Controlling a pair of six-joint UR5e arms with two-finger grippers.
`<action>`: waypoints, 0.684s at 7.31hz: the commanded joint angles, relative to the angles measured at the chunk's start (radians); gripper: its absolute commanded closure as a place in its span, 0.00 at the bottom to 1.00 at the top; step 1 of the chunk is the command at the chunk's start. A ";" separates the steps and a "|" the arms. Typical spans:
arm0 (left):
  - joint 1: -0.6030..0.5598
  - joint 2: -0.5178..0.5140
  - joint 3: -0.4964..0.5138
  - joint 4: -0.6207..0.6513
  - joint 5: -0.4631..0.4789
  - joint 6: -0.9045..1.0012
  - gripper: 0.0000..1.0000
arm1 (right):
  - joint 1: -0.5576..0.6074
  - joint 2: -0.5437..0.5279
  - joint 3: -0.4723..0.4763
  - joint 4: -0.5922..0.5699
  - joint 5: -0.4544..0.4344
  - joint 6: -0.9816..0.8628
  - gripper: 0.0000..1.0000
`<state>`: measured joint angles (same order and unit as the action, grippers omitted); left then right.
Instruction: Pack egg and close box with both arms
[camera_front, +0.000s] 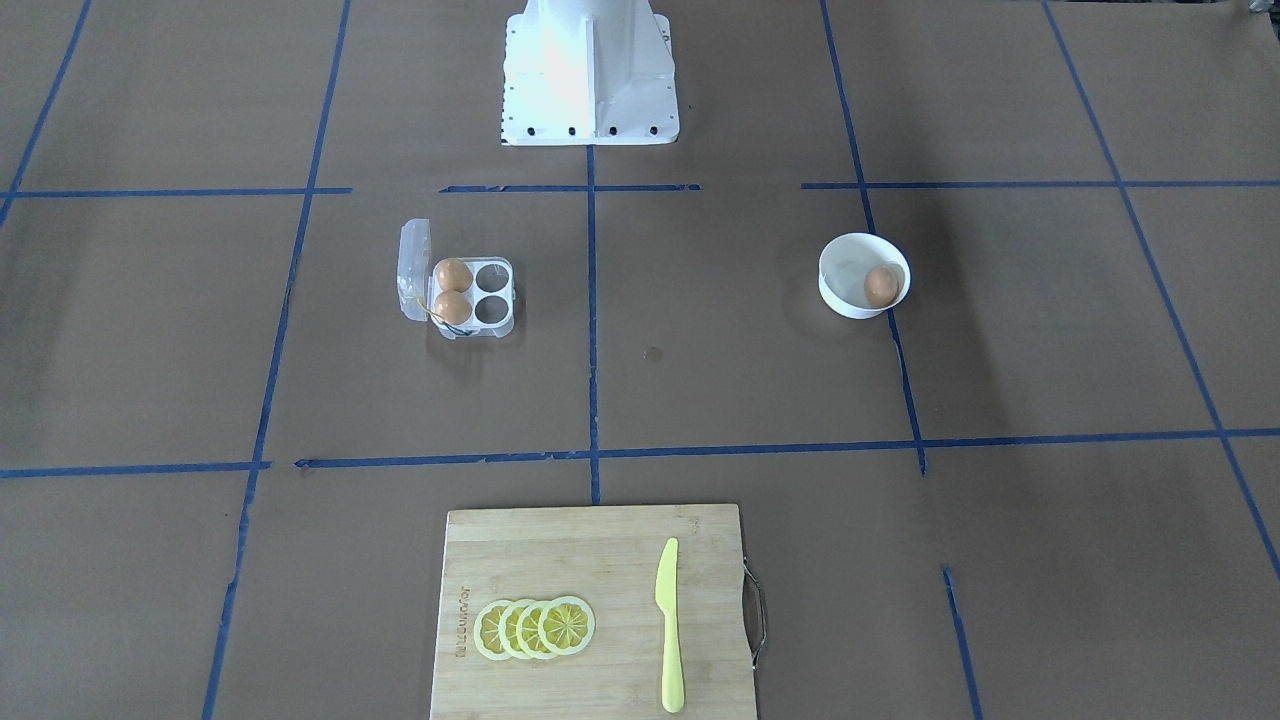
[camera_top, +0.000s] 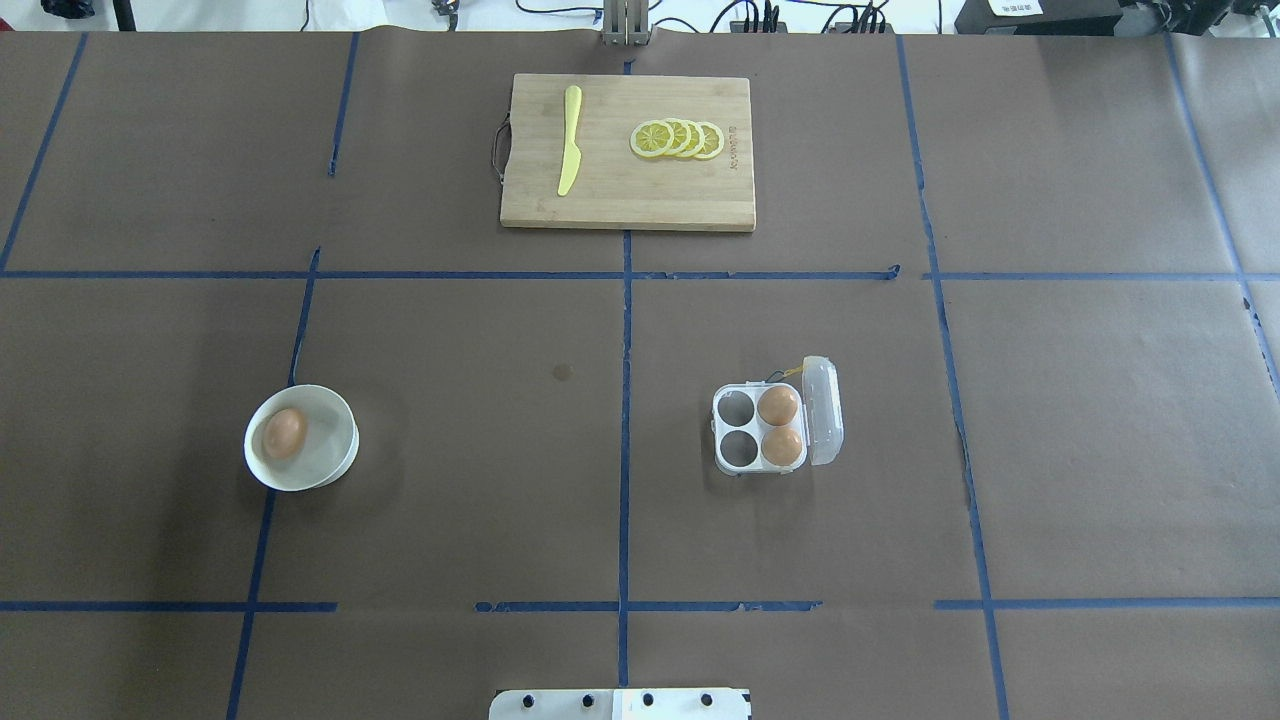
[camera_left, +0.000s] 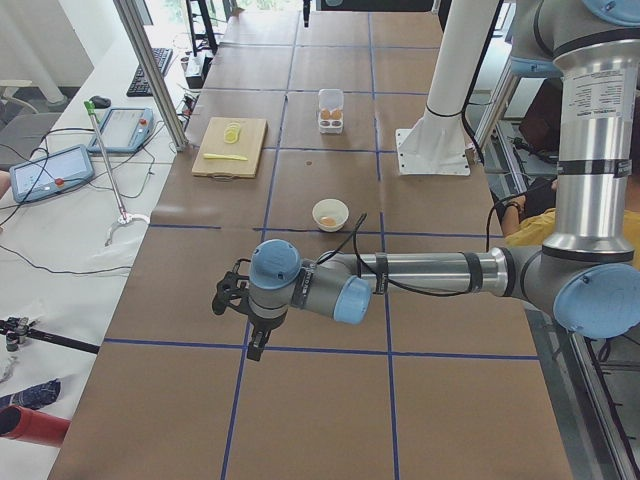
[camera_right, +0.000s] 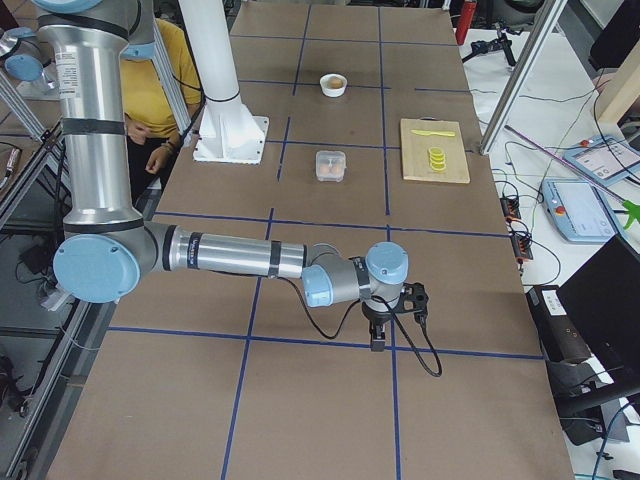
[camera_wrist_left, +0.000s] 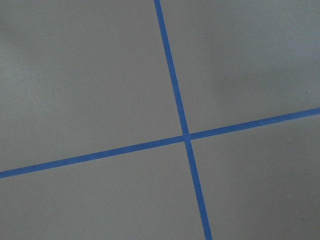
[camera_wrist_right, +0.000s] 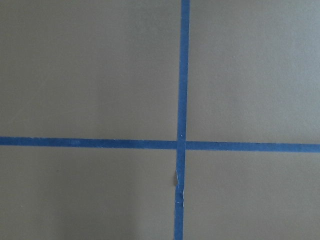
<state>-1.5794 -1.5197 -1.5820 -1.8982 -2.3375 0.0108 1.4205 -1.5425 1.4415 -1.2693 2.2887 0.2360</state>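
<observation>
Smooth tan-orange egg (camera_top: 285, 433): unpacked, lying in round white bowl (camera_top: 300, 482), left half of brown-papered bench (camera_top: 480, 520). Clear plastic four-cell box (camera_top: 737, 428): two like brown eggs (camera_top: 778, 405) aboard, hinged lid (camera_top: 823, 410) open (two cells vacant). Packing, closing outstanding. Left pincer (camera_left: 256, 340), right pincer (camera_right: 379, 335): open.

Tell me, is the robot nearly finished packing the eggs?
Not yet. Done: two eggs already sit in the box, beside two empty cells. In hand: nothing; the left arm and right arm hang over bare table, far from everything. Left: the egg lying in the white bowl must go into a cell, and the open lid must be shut.
</observation>
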 joint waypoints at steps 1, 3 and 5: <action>0.001 0.038 -0.042 0.039 -0.005 0.029 0.00 | 0.000 -0.002 0.007 0.001 0.000 0.000 0.00; 0.001 0.052 -0.056 0.031 0.003 0.031 0.00 | 0.000 -0.004 0.010 0.001 0.000 0.000 0.00; 0.002 0.056 -0.062 0.028 -0.008 0.024 0.00 | 0.000 -0.007 0.010 -0.001 0.006 0.002 0.00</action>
<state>-1.5775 -1.4674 -1.6382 -1.8677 -2.3390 0.0370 1.4205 -1.5475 1.4508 -1.2690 2.2907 0.2372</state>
